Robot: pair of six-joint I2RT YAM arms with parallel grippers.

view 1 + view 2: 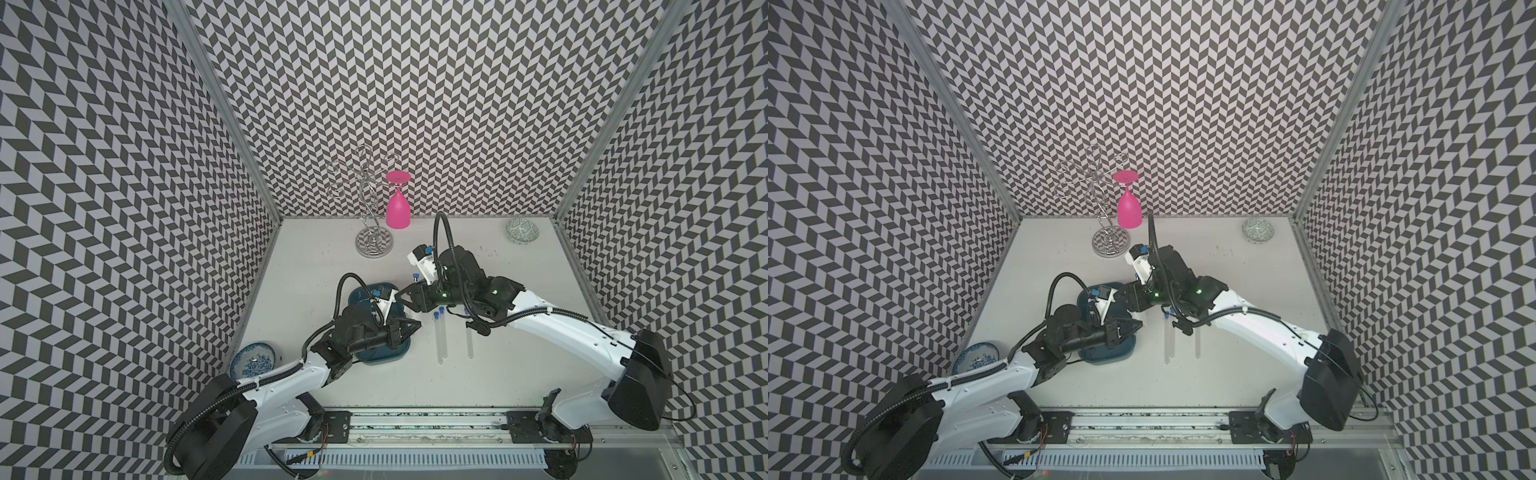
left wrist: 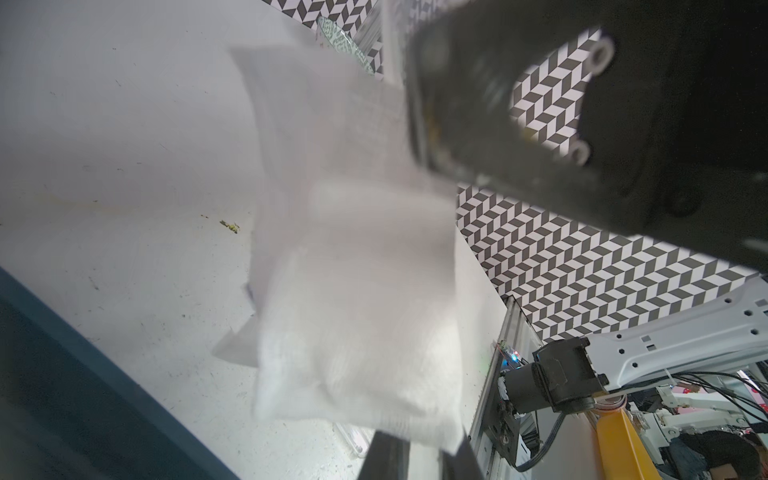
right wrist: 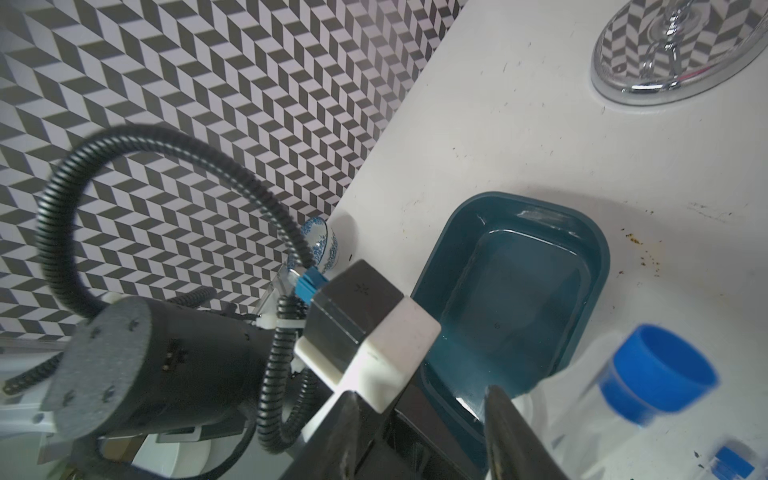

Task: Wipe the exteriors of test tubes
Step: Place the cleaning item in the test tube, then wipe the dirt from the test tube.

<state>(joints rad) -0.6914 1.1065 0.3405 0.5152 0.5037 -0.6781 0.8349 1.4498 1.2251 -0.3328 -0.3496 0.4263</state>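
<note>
Now | left gripper: pinched shut on white tissue, at right edge of teal tray, frame centre | right gripper: jaws partly apart, nothing between | three test tubes lying on table right of tray | fourth tube: blue cap just beside right gripper, outside jaws; contact cannot be told.

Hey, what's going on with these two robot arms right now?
The left gripper is shut on a white tissue near the teal tray. The right gripper has its jaws open with nothing between them; one blue-capped test tube shows blurred right beside it. Three other test tubes lie on the table.
</note>
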